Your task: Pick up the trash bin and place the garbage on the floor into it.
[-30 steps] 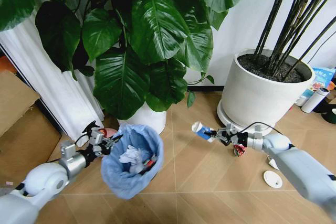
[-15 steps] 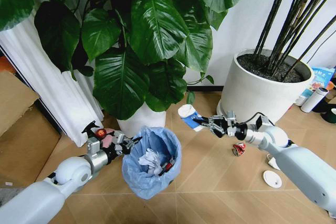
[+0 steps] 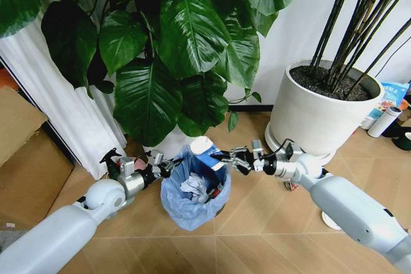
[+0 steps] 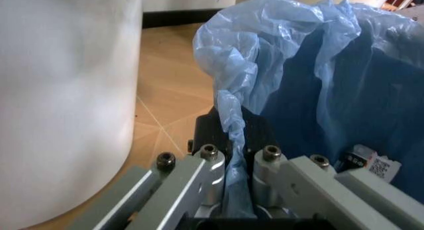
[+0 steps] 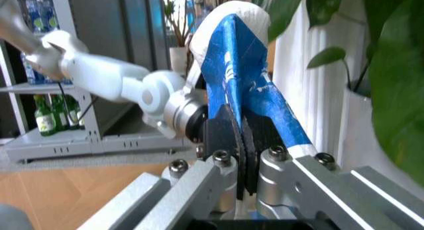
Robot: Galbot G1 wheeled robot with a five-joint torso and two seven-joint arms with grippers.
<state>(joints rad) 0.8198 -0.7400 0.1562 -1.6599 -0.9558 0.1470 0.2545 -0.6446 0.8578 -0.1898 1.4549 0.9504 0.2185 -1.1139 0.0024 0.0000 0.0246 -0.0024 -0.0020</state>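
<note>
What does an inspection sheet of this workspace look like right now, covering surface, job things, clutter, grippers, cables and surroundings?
Surface: floor, tan chevron planks.
Job's things: trash bin with blue liner held off the floor, paper wads inside; blue-white carton over its rim.
Clutter: white lid and red can on the floor behind the right arm.
Grippers: left gripper pinches the liner edge; right gripper clamps the carton.
Cables: black cable by the right wrist.
Surroundings: two potted plants, thermos, cardboard.
</note>
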